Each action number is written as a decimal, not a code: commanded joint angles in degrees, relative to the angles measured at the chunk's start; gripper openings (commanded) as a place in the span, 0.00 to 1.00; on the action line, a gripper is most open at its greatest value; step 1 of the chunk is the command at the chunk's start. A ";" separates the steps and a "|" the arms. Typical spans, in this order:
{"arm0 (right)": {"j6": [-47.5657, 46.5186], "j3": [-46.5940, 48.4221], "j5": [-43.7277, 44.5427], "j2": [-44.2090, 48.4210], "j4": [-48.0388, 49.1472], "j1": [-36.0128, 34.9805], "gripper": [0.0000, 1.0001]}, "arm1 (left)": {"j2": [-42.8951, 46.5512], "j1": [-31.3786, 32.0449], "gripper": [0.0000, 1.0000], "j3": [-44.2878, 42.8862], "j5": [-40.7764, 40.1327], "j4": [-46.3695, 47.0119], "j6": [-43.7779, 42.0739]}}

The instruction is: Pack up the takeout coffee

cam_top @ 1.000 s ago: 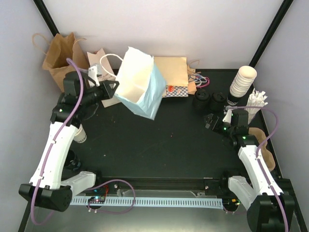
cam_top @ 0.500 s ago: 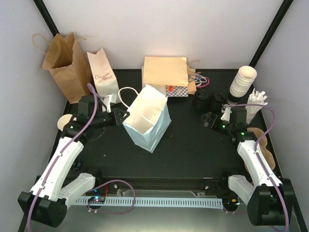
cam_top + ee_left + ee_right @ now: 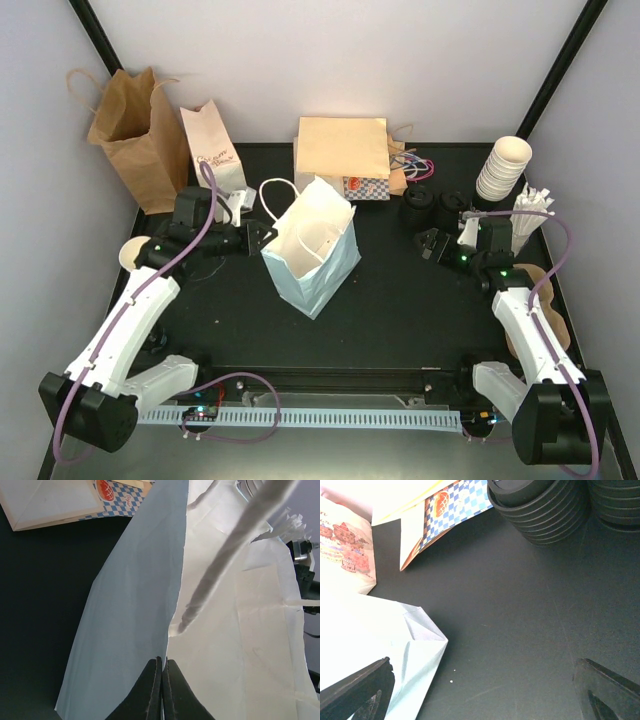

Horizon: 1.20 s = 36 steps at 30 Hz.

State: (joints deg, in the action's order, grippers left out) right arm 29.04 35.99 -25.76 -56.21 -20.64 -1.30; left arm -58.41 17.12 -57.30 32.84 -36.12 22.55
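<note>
The left claw (image 3: 262, 233) is pressed together on the rim of the light blue paper bag (image 3: 312, 270). In the left wrist view its two black fingers (image 3: 149, 695) meet with the paper edge between them. The bag stands upright just ahead of this claw, with the mouth open and white inside, and a twisted handle (image 3: 231, 555) crosses over the opening.

The right claw (image 3: 428, 244) holds nothing, and its fingers stand wide apart. Just ahead of it are stacks of black lids (image 3: 535, 505) on the dark table (image 3: 520, 620), and the bag stands well apart from it.

The takeout coffee I cannot find with certainty. Behind the left claw, beside the left arm (image 3: 125, 325), only a cream round shape (image 3: 130, 253) shows, and I cannot tell if it is the cup.
</note>
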 commanded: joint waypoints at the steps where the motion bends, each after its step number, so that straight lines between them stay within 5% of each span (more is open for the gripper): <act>1: -1.09 1.41 -1.05 -0.09 -0.45 -0.19 1.00 | -0.50 0.50 0.03 -2.18 -0.48 -2.38 -2.64; 7: -1.86 2.79 -1.10 -0.06 -0.99 -0.19 1.00 | -0.47 0.54 0.15 -3.65 -0.01 -4.96 -6.80; 14: -2.69 4.84 -1.45 0.48 -1.95 -1.01 1.00 | 1.44 0.54 0.96 -6.77 -7.83 -9.67 -10.26; 20: -0.58 10.06 4.29 -0.55 -1.52 -8.34 1.00 | 7.55 -0.20 0.99 -3.90 -17.75 -5.90 -4.63; 30: -4.44 22.60 15.49 -1.14 -7.98 -23.06 1.00 | 7.29 0.07 0.99 -4.67 -0.74 -2.65 -10.63; 36: -4.61 23.84 14.61 -0.01 -9.28 -24.37 1.00 | 4.30 2.62 0.99 -6.82 -1.93 -0.35 -10.12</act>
State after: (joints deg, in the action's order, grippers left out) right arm 25.58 58.63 -13.04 -57.45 -27.33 -24.80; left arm -52.42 18.20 -61.01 29.58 -39.29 13.45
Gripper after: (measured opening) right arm 0.999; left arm 0.989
